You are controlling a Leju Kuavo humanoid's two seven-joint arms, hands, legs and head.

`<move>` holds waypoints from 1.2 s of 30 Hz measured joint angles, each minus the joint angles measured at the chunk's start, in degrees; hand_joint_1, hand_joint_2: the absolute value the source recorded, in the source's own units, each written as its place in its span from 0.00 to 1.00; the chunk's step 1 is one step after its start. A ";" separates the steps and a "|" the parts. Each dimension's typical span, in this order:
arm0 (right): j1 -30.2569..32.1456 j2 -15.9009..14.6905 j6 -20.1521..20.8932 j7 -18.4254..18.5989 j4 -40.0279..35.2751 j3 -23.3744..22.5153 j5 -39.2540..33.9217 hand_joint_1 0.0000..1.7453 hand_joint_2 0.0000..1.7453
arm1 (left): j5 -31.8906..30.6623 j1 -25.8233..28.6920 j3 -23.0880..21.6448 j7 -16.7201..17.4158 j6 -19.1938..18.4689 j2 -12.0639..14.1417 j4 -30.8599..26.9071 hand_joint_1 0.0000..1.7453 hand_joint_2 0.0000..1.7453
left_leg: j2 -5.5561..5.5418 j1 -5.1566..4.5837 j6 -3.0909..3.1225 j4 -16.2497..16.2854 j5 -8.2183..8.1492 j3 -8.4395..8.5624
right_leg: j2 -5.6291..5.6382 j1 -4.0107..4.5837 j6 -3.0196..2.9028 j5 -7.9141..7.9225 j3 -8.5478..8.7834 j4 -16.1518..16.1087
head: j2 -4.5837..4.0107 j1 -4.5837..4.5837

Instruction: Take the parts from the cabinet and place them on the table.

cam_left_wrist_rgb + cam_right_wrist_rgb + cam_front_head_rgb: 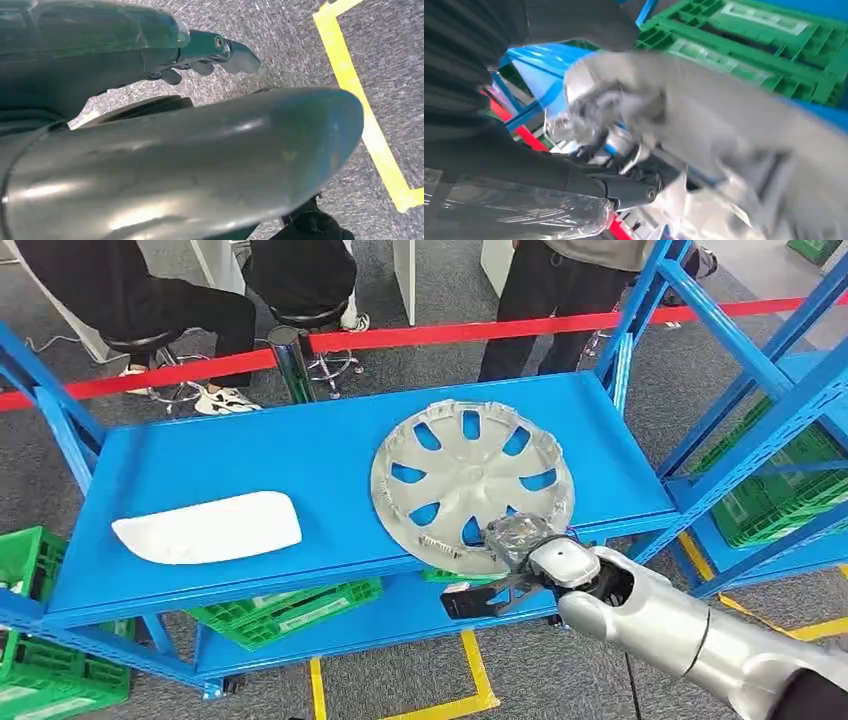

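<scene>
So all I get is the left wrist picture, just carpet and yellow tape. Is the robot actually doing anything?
Observer: Yes. The right hand grips the near rim of a silver wheel cover lying on a blue shelf.
Operator: Anything else on that shelf?
Observer: A white panel, lying flat, apart from the wheel cover, further toward the robot's left.
Operator: Is anybody nearby?
Observer: Several people are behind the shelf, beyond a red barrier tape.
</scene>
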 joint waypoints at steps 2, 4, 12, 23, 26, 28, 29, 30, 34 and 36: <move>-0.04 -0.02 -0.02 -0.46 -0.02 0.00 0.09 1.00 1.00 | 0.00 0.00 0.00 0.00 0.00 0.00 0.00 0.00 0.00 | 0.01 0.01 0.00 0.00 0.00 0.05 | 0.02 0.00 0.00 0.00 0.05 0.00 | 0.00 0.04; -0.06 0.00 -0.09 -0.66 0.00 -0.02 0.18 1.00 1.00 | 0.00 -0.03 0.00 -0.04 0.00 0.00 0.00 0.00 0.00 | 0.02 0.00 0.00 0.00 0.00 0.11 | 0.03 0.00 0.00 0.00 0.10 -0.02 | 0.00 -0.09; 0.00 0.00 0.20 -1.10 0.33 0.04 0.04 1.00 1.00 | 0.00 0.02 0.00 -0.15 0.09 0.02 0.00 0.00 0.00 | -0.05 -0.01 0.02 0.00 0.05 0.15 | -0.10 0.00 0.02 0.01 0.20 -0.04 | 0.00 0.00; -0.02 0.02 0.20 -1.60 0.79 0.04 0.04 1.00 1.00 | 0.00 0.02 0.00 -0.31 0.11 0.11 0.00 0.00 0.00 | 0.01 -0.01 0.02 0.00 0.05 0.20 | -0.09 0.00 0.02 0.01 0.26 -0.06 | 0.00 0.02; -0.02 0.07 0.20 -1.60 0.83 0.04 0.04 1.00 1.00 | 0.02 0.02 0.00 -0.31 0.11 0.11 0.00 0.00 0.00 | 0.03 -0.01 0.02 0.00 0.05 0.21 | -0.09 0.00 0.02 0.01 0.28 -0.07 | 0.00 0.00; -0.02 0.11 0.20 -1.60 0.89 0.04 0.04 1.00 1.00 | 0.02 0.02 0.00 -0.31 0.11 0.11 0.00 0.00 0.00 | 0.04 0.00 0.02 0.00 0.05 0.22 | -0.09 0.00 0.02 0.01 0.29 -0.07 | 0.00 0.02; -0.03 0.15 0.20 -1.60 0.94 0.04 0.04 1.00 1.00 | 0.02 0.02 0.00 -0.31 0.11 0.11 0.00 0.00 0.00 | 0.05 0.00 0.02 0.00 0.05 0.23 | -0.08 0.00 0.02 0.01 0.29 -0.08 | 0.00 0.02; -0.03 0.17 0.20 -1.60 0.98 0.04 0.04 1.00 1.00 | 0.02 0.02 0.00 -0.31 0.11 0.11 0.00 0.00 0.00 | 0.06 0.00 0.02 0.00 0.05 0.24 | -0.08 0.00 0.02 0.01 0.30 -0.07 | 0.00 0.02; -0.03 0.28 0.20 -1.60 1.05 0.02 0.04 1.00 1.00 | 0.02 0.02 0.00 -0.31 0.11 0.11 0.00 0.00 0.00 | 0.09 -0.01 0.02 0.00 0.05 0.26 | -0.08 0.00 0.02 0.01 0.31 -0.08 | 0.00 0.02; -0.04 0.28 0.20 -1.60 1.09 0.02 0.04 1.00 1.00 | 0.02 0.02 0.00 -0.31 0.11 0.11 0.00 0.00 0.00 | 0.10 -0.01 0.02 0.00 0.05 0.27 | -0.08 0.00 0.02 0.01 0.32 -0.08 | 0.00 0.02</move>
